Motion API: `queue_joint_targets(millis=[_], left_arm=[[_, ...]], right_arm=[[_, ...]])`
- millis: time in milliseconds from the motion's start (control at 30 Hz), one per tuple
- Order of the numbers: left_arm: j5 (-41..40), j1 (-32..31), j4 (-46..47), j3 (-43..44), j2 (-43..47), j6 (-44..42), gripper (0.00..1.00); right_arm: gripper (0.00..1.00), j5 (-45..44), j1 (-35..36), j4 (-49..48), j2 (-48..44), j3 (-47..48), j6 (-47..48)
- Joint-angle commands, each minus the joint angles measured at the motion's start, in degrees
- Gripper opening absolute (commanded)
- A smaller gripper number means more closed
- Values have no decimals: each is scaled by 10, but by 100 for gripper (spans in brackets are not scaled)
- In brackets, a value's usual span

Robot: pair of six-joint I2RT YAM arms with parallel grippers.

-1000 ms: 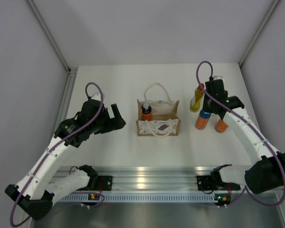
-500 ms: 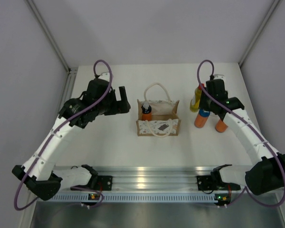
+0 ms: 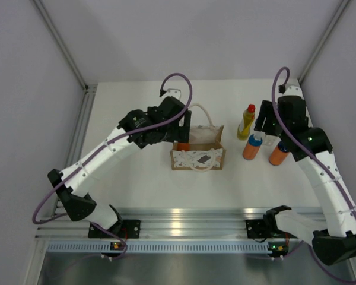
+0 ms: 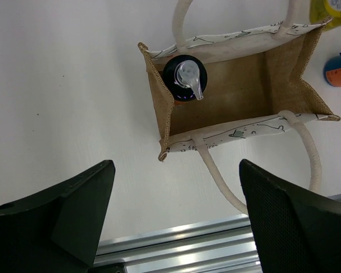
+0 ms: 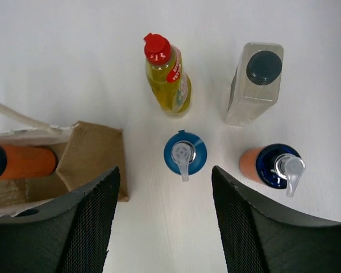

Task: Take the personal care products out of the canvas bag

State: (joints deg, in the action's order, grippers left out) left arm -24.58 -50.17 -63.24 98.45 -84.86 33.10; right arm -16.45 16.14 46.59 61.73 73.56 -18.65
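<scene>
Only 1 orange bottle is in the canvas bag, upright in its left end, long axis vertical. The left fingers hang wide apart over it, pump cap just ahead of the gap, so the left arm's nearer imo. The right fingers are apart too, empty, above the other 4 bottles on the bench, right of the bag.

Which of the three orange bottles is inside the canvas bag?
The orange bottle standing in a corner of the canvas bag; the other two stand outside on the table.
</scene>
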Motion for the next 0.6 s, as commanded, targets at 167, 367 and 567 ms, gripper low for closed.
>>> queue_joint_targets(millis=[167,367,567], left_arm=[[-51,-6,-16,57,-82,25,85],[-63,-6,-14,75,-132,42,71],[-85,-5,4,93,-170,58,66]], right_arm=[[65,119,-9,26,-83,-5,-26],[66,154,-8,25,-101,-36,-32],[66,162,-8,25,-110,-49,-31]])
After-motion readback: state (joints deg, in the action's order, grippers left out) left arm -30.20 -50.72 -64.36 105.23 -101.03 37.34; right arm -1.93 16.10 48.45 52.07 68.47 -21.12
